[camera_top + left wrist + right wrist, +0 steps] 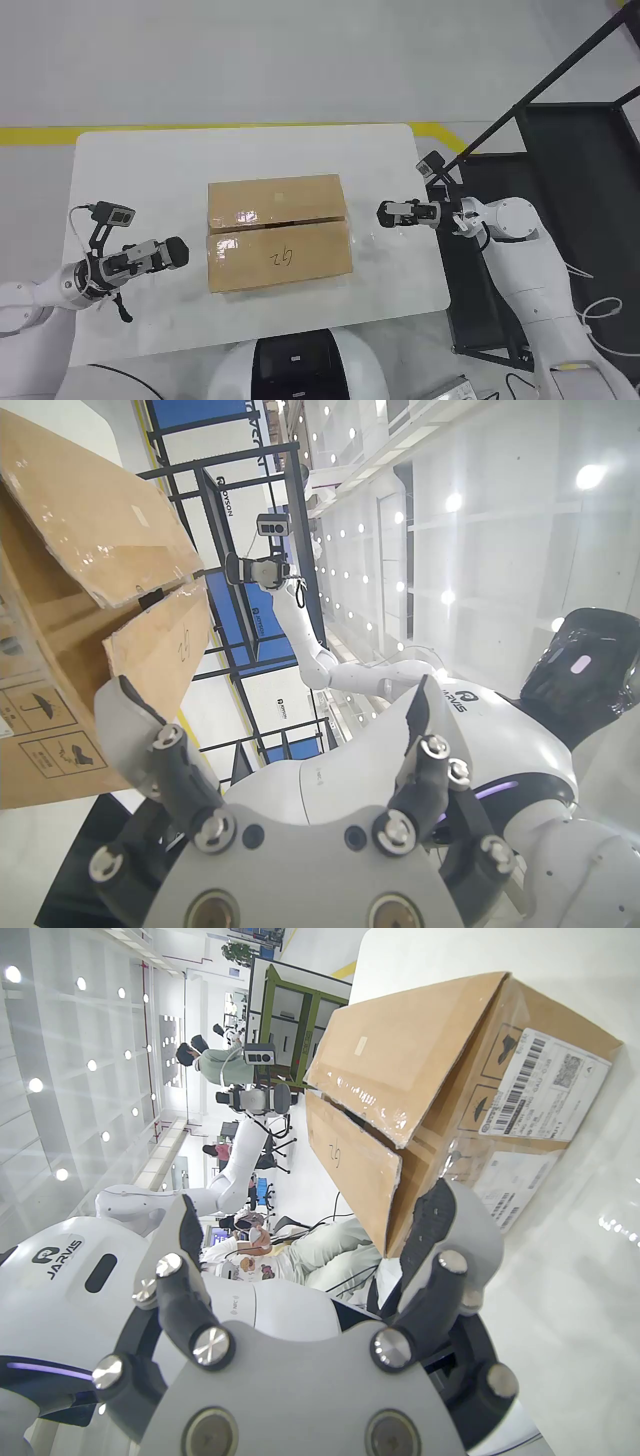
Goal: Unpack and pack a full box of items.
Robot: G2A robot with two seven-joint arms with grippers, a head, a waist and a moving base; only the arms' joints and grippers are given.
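Observation:
A brown cardboard box (278, 232) stands in the middle of the white table (150, 170), its two top flaps folded shut with a seam between them and a handwritten mark on the nearer flap. My left gripper (178, 252) hovers a short way off the box's left side, open and holding nothing. My right gripper (385, 212) hovers just off the box's right side, open and holding nothing too. In the left wrist view the box (75, 600) lies beyond the open gripper (272, 705). In the right wrist view the box (425, 1093), with printed labels on its end, lies past the open gripper (315, 1223).
A black metal rack (560, 190) stands right beside the table's right edge, close behind my right arm. A yellow floor line (40, 135) runs behind the table. Bare table top lies on all sides of the box.

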